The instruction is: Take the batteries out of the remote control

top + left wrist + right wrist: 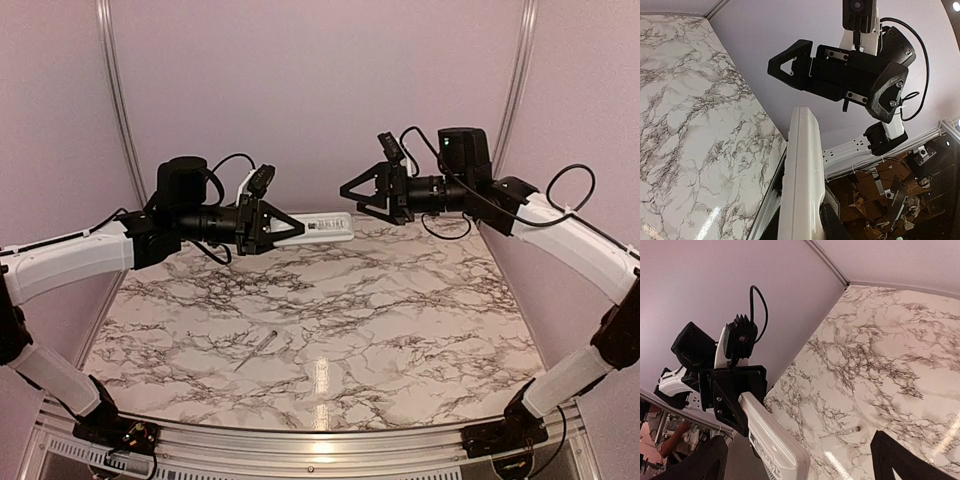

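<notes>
My left gripper is shut on one end of the white remote control and holds it level, high above the table, its free end pointing right. In the left wrist view the remote runs up between my fingers, edge on. In the right wrist view the remote juts toward the camera, a label on its side. My right gripper is open and empty, just right of and a little above the remote's free end; it also shows in the left wrist view. No batteries are in view.
A thin pale grey stick lies on the marble table near the front left; it shows in the right wrist view too. Purple walls close the back and sides.
</notes>
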Robot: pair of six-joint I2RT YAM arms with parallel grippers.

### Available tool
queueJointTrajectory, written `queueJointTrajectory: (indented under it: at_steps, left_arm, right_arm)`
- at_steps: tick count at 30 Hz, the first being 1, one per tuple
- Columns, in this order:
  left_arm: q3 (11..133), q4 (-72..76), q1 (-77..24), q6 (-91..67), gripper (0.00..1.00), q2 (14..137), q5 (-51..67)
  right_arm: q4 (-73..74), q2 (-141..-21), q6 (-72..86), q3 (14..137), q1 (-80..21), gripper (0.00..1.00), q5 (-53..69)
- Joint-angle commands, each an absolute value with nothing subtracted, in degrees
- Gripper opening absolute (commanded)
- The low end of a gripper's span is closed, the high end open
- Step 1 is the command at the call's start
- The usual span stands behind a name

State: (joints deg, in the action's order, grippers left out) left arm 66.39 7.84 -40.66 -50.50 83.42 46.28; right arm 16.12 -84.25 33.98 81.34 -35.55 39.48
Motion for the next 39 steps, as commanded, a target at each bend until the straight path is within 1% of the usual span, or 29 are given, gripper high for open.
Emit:
queueJointTrajectory:
  at_steps: [1,3,7,17,24,30,34,37,39]
  left_arm:
    - [69.22,1.87,-40.78,-43.96,0.0,81.21,42.21]
    - [69.65,0.23,-40.69,-42.72,0.0,81.34,40.98]
    - [69.08,-1.53,-40.39,-41.56,0.0,81.47,39.47]
    - [71.25,-7.09,-39.46,-39.74,0.0,84.39,34.71]
    - [70.46,-4.68,-39.46,-42.94,0.0,86.73,34.6]
    - [71.26,-2.69,-39.88,-44.58,0.0,89.47,37.88]
    - [71.85,6.53,-40.56,-50.07,0.0,90.74,39.75]
    - [76.97,0.57,-41.56,-47.18,0.0,93.1,37.44]
    - [78.21,0.1,-41.9,-47.14,0.0,93.85,36.23]
  right_arm:
    - [22.68,-78.07,31.97,82.67,-32.35,0.99,27.14]
    - [22.68,-76.03,32.79,81.88,-30.92,0.98,24.85]
    - [24.65,-74.53,33.59,82.21,-28.71,0.98,24.4]
    - [29.6,-73.4,32.42,84.03,-28.56,0.99,25.55]
    - [27.52,-72.37,34.66,80.73,-28.61,0.98,28.32]
    - [26.42,-72.08,35.24,80.13,-28.59,0.98,28.24]
    - [26.32,-72.24,35.92,80.09,-28.76,0.98,29.23]
    - [25.87,-72.32,36.14,80.07,-29.67,0.98,29.32]
    - [25.67,-72.77,36.12,80.39,-30.25,0.98,29.45]
